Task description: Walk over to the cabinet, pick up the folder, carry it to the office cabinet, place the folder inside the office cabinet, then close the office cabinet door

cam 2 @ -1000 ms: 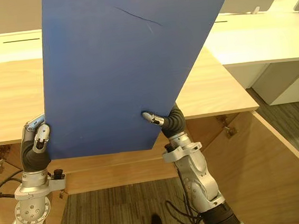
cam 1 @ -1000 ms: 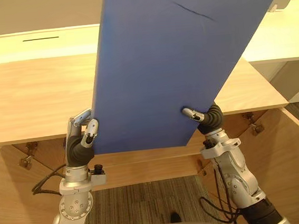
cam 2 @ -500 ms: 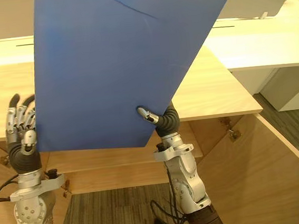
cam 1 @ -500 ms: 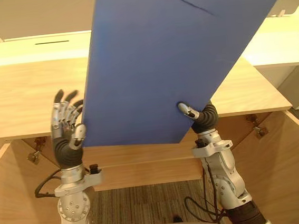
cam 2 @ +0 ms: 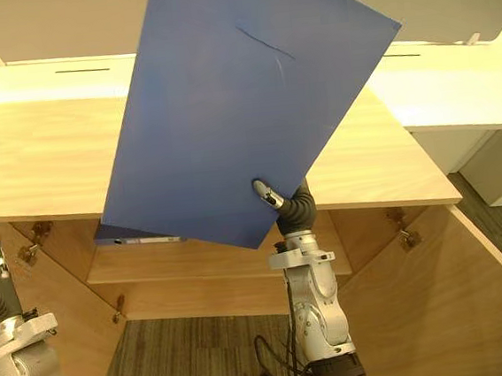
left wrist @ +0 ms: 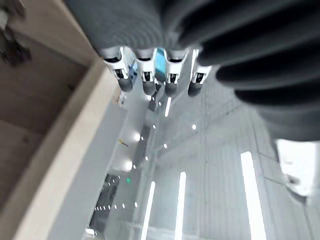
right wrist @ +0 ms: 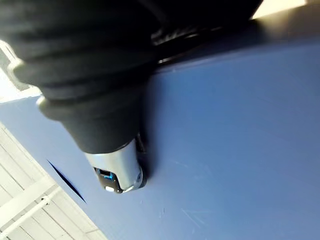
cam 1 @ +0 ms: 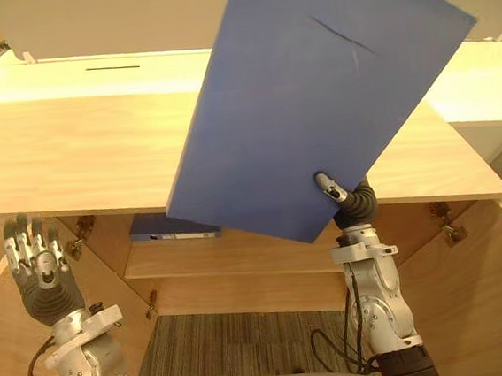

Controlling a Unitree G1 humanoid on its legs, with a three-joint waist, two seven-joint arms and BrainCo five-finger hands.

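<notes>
Folder (cam 1: 314, 102) — long axis upward, apparently leaning right

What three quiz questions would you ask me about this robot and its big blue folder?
1. True or false: the left hand is open and holds nothing.
2. Which part of the blue folder does the right hand pinch? A the top edge; B a lower corner; C the middle.
3. Fill in: a second dark blue thing lies on the ___ inside the open cabinet.

Key: 1 true; 2 B; 3 shelf.
</notes>
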